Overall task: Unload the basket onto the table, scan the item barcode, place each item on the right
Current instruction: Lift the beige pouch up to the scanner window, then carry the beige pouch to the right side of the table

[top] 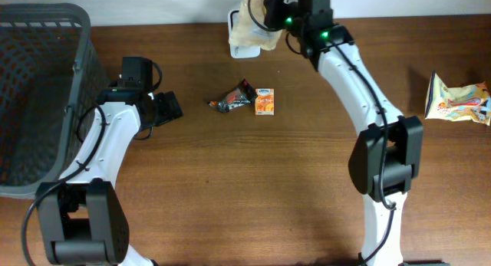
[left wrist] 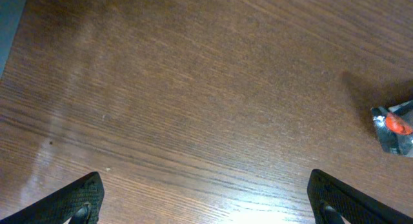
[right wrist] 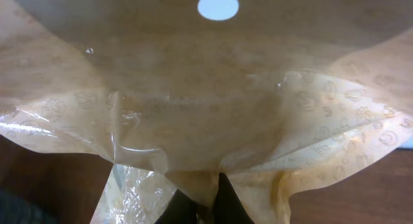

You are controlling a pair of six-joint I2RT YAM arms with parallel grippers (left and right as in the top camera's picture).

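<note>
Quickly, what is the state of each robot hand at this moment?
The left hand is open and empty above the brown wooden table.
The right hand is closed on the translucent tan plastic bag.

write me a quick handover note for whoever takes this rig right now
Left gripper: open, empty, low over the table left of the dark wrapper.
Right gripper: shut on the tan plastic bag at the table's far edge.
Orange box lies beside the wrapper, snack bag far right, basket left.
Done: bag gripped.
Left: the scan; no barcode shows yet.
</note>
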